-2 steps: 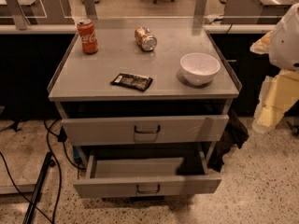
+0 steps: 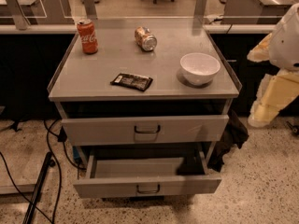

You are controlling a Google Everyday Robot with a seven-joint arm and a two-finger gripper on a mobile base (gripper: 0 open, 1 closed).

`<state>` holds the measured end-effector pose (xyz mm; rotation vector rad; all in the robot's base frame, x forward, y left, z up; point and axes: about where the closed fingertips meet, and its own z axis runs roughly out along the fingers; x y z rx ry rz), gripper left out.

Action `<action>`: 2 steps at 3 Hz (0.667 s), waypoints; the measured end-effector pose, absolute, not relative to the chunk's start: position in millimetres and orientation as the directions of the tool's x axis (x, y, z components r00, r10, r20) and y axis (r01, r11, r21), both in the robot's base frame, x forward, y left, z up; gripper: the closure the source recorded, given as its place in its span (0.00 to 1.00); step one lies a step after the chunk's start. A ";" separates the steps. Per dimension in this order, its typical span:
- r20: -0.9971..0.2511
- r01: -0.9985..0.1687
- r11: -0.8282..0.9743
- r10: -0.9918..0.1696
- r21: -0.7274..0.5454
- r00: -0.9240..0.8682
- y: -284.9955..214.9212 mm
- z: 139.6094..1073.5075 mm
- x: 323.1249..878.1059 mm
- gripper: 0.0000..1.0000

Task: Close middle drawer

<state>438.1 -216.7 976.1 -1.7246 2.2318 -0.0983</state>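
The middle drawer (image 2: 148, 188) is the lower of the two grey drawers that show. It has a long low front with a small dark loop handle and is pulled far out, with its inside bare. Above it, a taller, wider-fronted grey drawer (image 2: 145, 129) stands slightly out under the cabinet top. A third drawer is hidden. My gripper (image 2: 261, 115) hangs at the right edge on the white and cream arm (image 2: 282, 73). It is apart from the cabinet, to the right of the upper drawer, and touches nothing.
On the cabinet top (image 2: 93, 73) stand a red cola can (image 2: 87, 36), a tipped can (image 2: 145, 38), a dark snack packet (image 2: 131, 81) and a white bowl (image 2: 200, 68). Black cables (image 2: 51, 171) lie on the floor at left. A dark cloth (image 2: 231, 136) hangs at the cabinet's right.
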 end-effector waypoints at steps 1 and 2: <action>-0.223 -0.928 0.281 -0.948 -0.246 -0.228 -218.0 957.3 433.0 0.42; -0.256 -0.923 0.296 -0.938 -0.245 -0.233 -218.6 919.3 425.4 0.65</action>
